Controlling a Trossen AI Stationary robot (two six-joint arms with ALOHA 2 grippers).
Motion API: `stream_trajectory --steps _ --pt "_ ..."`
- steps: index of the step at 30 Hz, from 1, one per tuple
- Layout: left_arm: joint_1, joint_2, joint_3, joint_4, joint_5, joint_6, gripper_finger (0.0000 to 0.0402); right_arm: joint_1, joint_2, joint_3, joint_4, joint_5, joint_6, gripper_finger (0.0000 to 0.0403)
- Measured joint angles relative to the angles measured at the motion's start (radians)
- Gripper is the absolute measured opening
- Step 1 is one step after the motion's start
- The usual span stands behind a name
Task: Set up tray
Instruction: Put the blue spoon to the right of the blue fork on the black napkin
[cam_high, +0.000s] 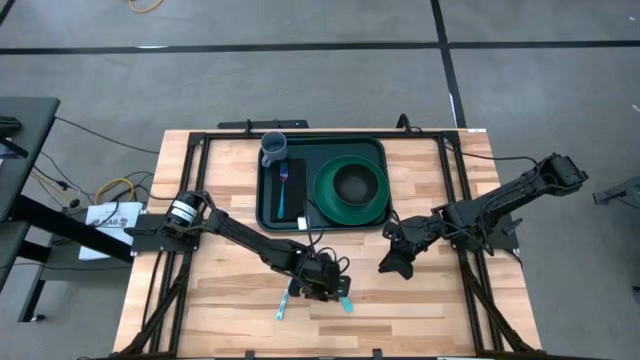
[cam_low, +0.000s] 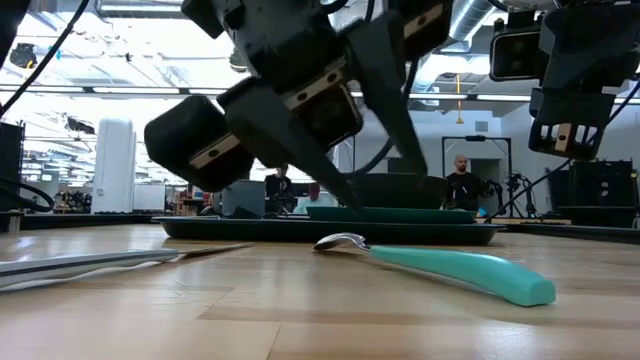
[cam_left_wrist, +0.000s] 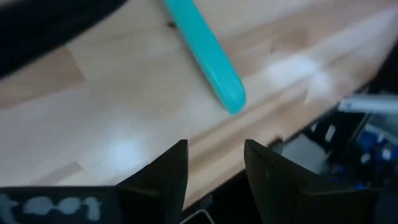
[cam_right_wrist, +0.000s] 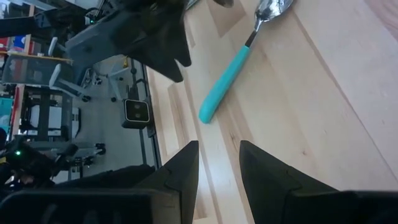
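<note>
- Dark green plastic, rectangular with rounded corners and a raised rim: that is the tray (cam_high: 372, 150) we see at the far middle of the light wooden slatted table (cam_high: 230, 310).
- In the tray we find a round green plate (cam_high: 350, 188) on its right side, a grey cup (cam_high: 273, 148) at its far left corner, and a narrow flat black rectangle (cam_high: 285, 195) on its left side with a blue-handled fork (cam_high: 283, 185) lying on it.
- We see the left gripper (cam_high: 325, 285) low over the table's near middle, well in front of the tray; its fingers (cam_left_wrist: 165, 177) stand apart with nothing between them.
- A spoon with a teal plastic handle and a metal bowl (cam_low: 440, 268) lies flat on the wood just beside the left gripper.
- A second utensil with a blue handle (cam_high: 284, 303) lies on the table on the other side of that gripper.
- We place the right gripper (cam_high: 392, 262) above the table, right of the left one and near the tray's near right corner; its fingers (cam_right_wrist: 180, 171) are released and hold nothing.
- In the low view we see people (cam_low: 463, 185) in the room far behind the table.
</note>
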Motion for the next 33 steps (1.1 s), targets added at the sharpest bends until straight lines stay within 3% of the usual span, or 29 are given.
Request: stream_trajectory --steps 15,20,27,30,33 --pt "0.023 0.0 0.0 0.02 0.015 0.398 0.0144 0.0 0.0 0.003 0.0 -0.029 0.0 0.0108" --pt "0.035 0.0 0.0 0.024 0.069 0.794 0.0144 0.002 0.0 0.028 0.0 -0.073 -0.052 0.0108" --pt "0.039 0.0 0.017 -0.08 0.113 1.194 0.0144 0.002 0.0 0.065 -0.001 -0.093 -0.071 0.0108" --pt "0.039 -0.001 0.085 -0.243 0.032 1.43 0.0144 0.002 0.0 0.075 -0.001 -0.102 -0.071 0.0108" --pt "0.039 -0.002 0.16 -0.393 -0.143 1.676 0.0144 0.002 0.0 0.08 -0.004 -0.104 -0.07 0.0108"
